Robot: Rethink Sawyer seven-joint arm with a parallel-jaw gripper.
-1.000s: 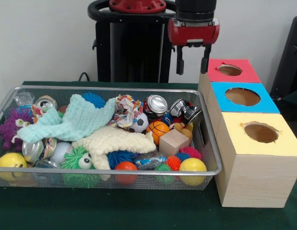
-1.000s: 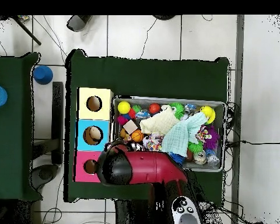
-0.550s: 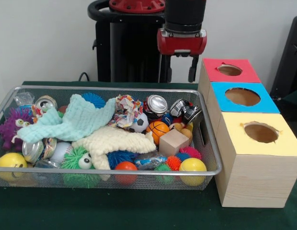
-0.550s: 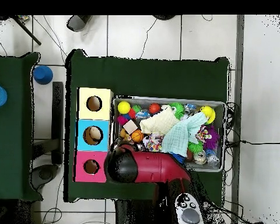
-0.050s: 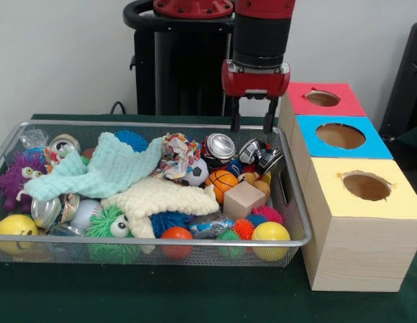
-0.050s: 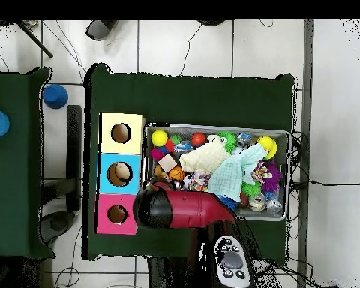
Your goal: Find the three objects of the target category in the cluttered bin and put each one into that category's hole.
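bin point(image 5: 292, 202): wire mesh, metal | cans point(image 5: 219, 145): shiny metal | cloths point(image 5: 107, 169): soft, nubbly | block point(image 5: 243, 199): matt wood | boxes point(image 5: 343, 252): bare wood sides

Red-and-black arm point(image 5: 261, 30) descending vertically at the far side; gripper point(image 5: 251, 123) pointing straight down; its two fingers point(image 5: 234, 116) parted, holding nothing.

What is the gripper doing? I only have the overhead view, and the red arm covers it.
Observer: The front view shows the gripper open and empty, fingers pointing down.
Operator: Over what?
Observer: It hangs over the far right end of the wire mesh bin, above a crushed black and silver can, and seems clear of it.
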